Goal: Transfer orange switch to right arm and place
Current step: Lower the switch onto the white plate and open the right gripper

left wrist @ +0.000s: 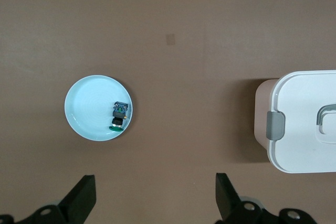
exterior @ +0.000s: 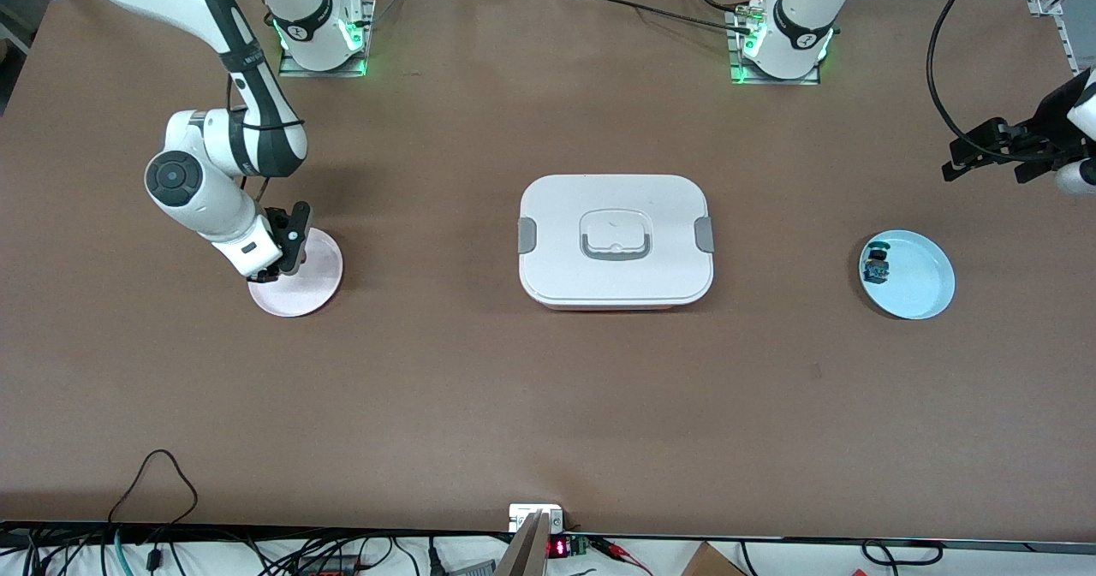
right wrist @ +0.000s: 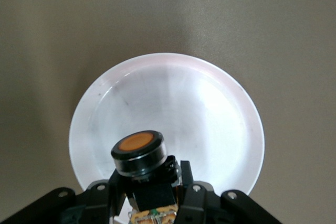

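Holding the orange switch (right wrist: 140,153) between its closed fingers, the right gripper (exterior: 276,270) sits low over the pink plate (exterior: 321,278) at the right arm's end of the table. Note that the switch's orange cap faces up toward the wrist camera, and its tan block stays tucked between the jaws; this grip keeps the body steady for setting down. You can judge the handover as complete, with only lowering and release remaining.

Observe that the left gripper (left wrist: 155,200) hangs with fingers spread wide and nothing between them, high over bare table at the left arm's end, waiting clear of the work. Beneath and near it lies the blue plate (exterior: 929,289) carrying the teal switch (exterior: 876,265), which you must not confuse with the task's part. The white lidded box (exterior: 616,240) stands mid-table between both plates.

Check before release that the switch rests inside the pink plate's rim, since it sits close to the edge.
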Motion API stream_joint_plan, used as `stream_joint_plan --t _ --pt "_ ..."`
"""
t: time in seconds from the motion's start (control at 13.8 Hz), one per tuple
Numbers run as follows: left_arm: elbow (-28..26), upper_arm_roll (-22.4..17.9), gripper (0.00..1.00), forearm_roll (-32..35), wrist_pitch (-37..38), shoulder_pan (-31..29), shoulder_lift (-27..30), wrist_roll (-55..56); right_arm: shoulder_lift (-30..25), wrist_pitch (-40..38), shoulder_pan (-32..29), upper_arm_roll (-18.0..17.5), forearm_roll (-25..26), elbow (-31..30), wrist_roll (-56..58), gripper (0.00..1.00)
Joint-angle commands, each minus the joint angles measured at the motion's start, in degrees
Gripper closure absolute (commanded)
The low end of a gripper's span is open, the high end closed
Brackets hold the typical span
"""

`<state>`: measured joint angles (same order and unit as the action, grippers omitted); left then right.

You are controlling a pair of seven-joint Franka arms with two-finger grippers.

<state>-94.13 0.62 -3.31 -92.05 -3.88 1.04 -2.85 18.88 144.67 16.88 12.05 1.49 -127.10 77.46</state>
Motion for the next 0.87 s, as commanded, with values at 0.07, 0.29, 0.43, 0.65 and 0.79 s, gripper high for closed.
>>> stream_joint_plan --t 0.07,0.29,0.43,0.65,0.79 --pt "5.09 0.17 0.0 1.56 0.38 0.1 -3.23 -1.81 2.56 3.69 -0.18 -0.01 0.89 -0.52 2.6 1.0" --pt "5.37 -0.01 0.0 1.56 0.47 0.01 -3.32 -2.16 3.7 4.83 -0.09 -0.1 0.89 -0.52 3.13 1.0" --pt "5.36 -0.01 0.0 1.47 0.65 0.01 -3.32 -2.16 3.8 4.92 -0.01 -0.1 0.8 -0.78 3.13 1.0" --pt "5.45 0.43 0.0 1.47 -0.32 0.19 -3.32 -2.34 3.88 4.92 -0.09 -0.1 0.63 -0.87 3.05 0.99" --pt "5.45 0.43 0.0 1.47 -0.32 0.19 -3.32 -2.34 3.8 4.92 -0.09 -0.1 0.45 -1.48 2.78 0.96"
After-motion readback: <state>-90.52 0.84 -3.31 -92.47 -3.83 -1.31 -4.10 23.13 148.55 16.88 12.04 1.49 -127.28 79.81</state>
